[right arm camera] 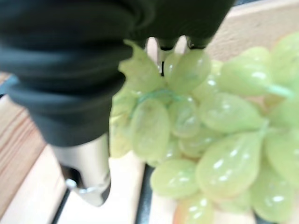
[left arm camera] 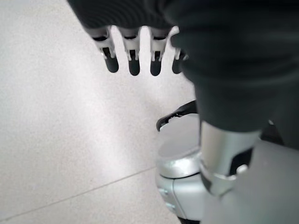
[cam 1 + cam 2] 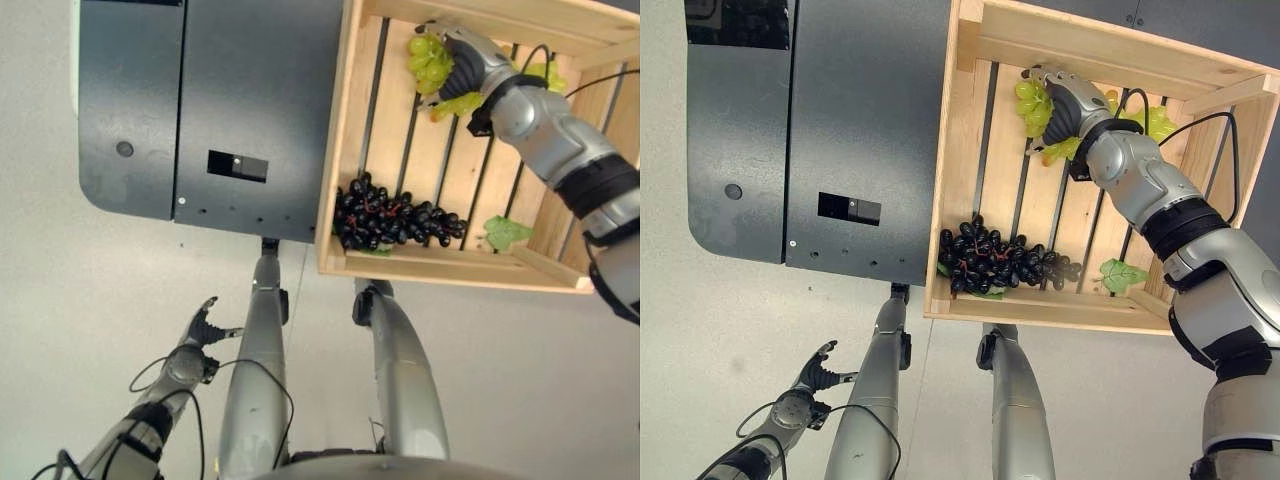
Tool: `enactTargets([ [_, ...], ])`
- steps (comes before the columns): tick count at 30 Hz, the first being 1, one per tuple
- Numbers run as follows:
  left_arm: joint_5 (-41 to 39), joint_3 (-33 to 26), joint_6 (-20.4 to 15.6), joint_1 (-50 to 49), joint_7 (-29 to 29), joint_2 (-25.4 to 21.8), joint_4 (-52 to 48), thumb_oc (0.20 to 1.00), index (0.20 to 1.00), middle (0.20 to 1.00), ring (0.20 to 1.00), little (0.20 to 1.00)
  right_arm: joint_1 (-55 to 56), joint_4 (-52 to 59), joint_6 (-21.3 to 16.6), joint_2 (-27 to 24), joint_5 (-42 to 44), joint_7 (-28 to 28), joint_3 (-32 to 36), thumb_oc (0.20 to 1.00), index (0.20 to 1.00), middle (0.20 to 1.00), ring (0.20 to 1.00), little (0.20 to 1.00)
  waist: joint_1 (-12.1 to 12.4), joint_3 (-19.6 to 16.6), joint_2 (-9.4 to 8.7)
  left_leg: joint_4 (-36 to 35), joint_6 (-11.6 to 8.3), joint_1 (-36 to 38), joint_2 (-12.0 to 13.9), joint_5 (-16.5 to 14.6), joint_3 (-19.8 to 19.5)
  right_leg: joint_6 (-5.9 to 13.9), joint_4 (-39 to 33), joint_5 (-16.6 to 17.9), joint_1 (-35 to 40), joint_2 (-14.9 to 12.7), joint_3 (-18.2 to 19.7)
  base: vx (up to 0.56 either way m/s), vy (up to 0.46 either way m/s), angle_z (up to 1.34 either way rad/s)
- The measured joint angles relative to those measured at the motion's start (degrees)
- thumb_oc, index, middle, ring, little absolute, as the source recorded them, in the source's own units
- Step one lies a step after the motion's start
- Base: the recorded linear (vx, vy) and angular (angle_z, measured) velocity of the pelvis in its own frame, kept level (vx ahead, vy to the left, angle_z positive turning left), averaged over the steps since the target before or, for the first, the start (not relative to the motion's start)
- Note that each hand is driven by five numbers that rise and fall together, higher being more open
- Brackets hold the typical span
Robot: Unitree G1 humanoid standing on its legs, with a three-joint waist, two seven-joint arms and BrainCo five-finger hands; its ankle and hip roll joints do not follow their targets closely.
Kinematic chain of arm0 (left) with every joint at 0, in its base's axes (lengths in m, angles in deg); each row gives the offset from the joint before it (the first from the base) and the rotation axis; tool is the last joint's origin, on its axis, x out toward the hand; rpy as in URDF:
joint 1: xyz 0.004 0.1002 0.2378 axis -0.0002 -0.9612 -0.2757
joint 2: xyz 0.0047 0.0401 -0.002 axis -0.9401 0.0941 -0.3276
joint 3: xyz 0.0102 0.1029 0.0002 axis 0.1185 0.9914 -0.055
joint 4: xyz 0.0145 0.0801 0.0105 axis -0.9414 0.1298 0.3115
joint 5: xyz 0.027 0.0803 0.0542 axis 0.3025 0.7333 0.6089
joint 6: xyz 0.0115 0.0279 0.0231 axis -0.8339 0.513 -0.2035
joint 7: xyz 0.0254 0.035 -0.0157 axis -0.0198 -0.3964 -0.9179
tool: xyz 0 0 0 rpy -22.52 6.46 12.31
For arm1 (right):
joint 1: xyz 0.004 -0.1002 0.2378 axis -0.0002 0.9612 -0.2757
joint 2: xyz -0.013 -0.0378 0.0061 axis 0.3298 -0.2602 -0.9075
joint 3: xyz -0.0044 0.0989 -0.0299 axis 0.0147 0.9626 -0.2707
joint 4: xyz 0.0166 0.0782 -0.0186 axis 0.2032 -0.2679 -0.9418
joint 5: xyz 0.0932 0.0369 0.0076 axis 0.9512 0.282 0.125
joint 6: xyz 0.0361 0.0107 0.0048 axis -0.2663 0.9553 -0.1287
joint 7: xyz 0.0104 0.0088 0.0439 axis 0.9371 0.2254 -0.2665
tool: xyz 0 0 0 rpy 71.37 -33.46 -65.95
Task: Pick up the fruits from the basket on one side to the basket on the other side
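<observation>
The right robot hand [image 3: 1065, 105] reaches into the wooden crate [image 3: 970, 170] near its far edge, its fingers spread open around a bunch of green grapes [image 3: 1033, 104]. The right wrist view has the grapes pressed close against the hand and thumb, but the hand is still open and has not yet grasped the bunch. A bunch of dark purple grapes [image 3: 995, 260] lies against the crate's near wall, toward its near left corner, well apart from the green bunch. A loose green leaf [image 3: 1120, 273] sits near the crate's near right corner, and more leaves [image 3: 1155, 122] lie beside the wrist near the far right.

The left robot hand [image 3: 203, 326] hangs low over the pale floor [image 3: 60, 300] with its fingers straight and relaxed, holding nothing. A dark grey cabinet [image 3: 820, 130] stands just beside the crate's left wall.

Risks, as I judge them: the grip may land on the top of a soft, lumpy cluster, so the bunch could slide out or shed grapes on the lift if the fingers only pinch a few berries. The crate's far rail is close to the fingertips, and a steep lift might catch the bunch or the wrist on the wall. No second basket is visible, so the carry path is unclear
</observation>
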Motion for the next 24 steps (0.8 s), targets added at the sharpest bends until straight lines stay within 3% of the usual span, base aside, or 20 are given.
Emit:
enactTargets([
  [24, -2.2, 1.1, 0.0, 0.4, 0.0, 0.4, 1.7, 1.0, 1.0, 1.0, 1.0, 1.0, -1.5, -7.1, -0.5, 0.3, 2.5, -1.0, -0.9, 1.0, 1.0, 1.0, 1.0, 1.0, -0.3, -0.1, -0.09, 0.2, 0.13, -0.1, -0.2, 0.1, 0.1, 0.01, 0.6, 0.0, -0.3, -0.2, 0.2, 0.0, 0.0, 0.0],
])
